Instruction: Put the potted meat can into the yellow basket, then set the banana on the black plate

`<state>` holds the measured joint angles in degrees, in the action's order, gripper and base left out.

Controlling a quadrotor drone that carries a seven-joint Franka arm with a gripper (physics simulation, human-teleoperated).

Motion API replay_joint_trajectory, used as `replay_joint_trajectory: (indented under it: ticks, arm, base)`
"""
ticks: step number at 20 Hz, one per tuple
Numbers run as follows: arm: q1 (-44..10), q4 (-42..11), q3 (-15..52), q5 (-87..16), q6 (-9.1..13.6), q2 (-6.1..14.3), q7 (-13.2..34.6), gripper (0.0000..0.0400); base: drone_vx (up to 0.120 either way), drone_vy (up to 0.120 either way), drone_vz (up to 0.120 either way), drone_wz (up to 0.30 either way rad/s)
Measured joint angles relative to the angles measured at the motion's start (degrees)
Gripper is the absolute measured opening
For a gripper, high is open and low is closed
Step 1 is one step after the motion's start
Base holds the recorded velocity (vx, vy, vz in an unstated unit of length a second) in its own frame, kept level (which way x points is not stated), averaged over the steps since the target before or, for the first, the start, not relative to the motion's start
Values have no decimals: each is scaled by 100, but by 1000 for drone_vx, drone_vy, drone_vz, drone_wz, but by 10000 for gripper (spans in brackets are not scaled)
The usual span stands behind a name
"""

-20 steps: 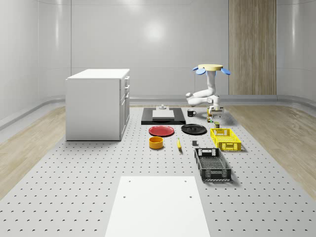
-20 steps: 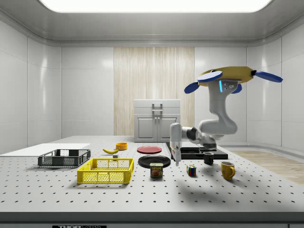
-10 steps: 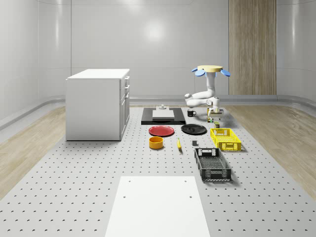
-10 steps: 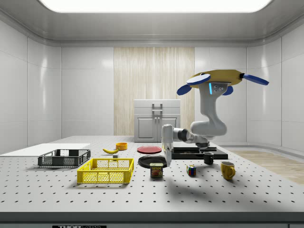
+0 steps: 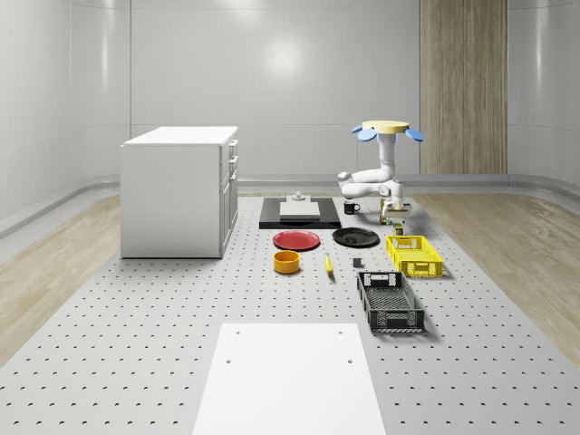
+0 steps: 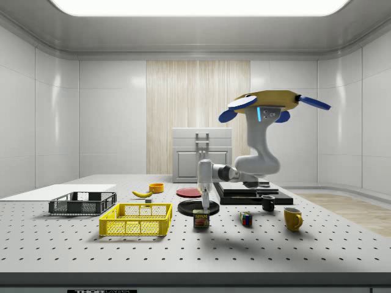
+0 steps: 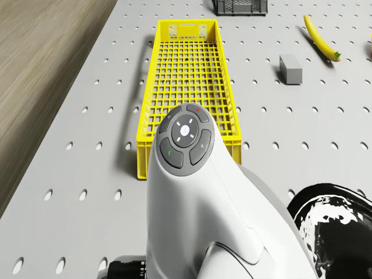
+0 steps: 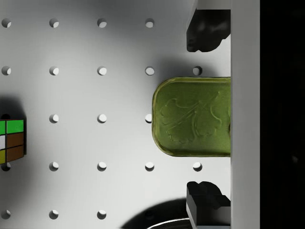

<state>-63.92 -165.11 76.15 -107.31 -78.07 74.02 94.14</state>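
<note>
Wrist view: our spread pincer (image 8: 209, 114) straddles the potted meat can (image 8: 193, 117) on the tabletop (image 8: 76, 95). We judge it rigid, smooth-walled; grip its flat sides. Our drone (image 6: 269, 101) hovers above.

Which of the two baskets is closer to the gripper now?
The yellow basket: it lies just beside the potted meat can under the gripper; the black basket lies farther off.
</note>
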Motion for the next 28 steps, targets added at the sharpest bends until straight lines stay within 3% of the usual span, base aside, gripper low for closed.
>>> replay_joint_trajectory:
  ticks: [3, 14, 24, 28]
  arm:
    - [-18, 4, 15, 31, -61, 65, 16, 400]
    - [-40, 104, -453, -353, -490, 355, -4, 400]
    - [-85, 164, -636, -494, -699, 500, 9, 400]
    - [-102, 180, -678, -524, -758, 543, 16, 310]
  base:
    - [120, 0, 0, 0]
    - [0, 0, 0, 0]
    - [0, 0, 0, 0]
    - [0, 0, 0, 0]
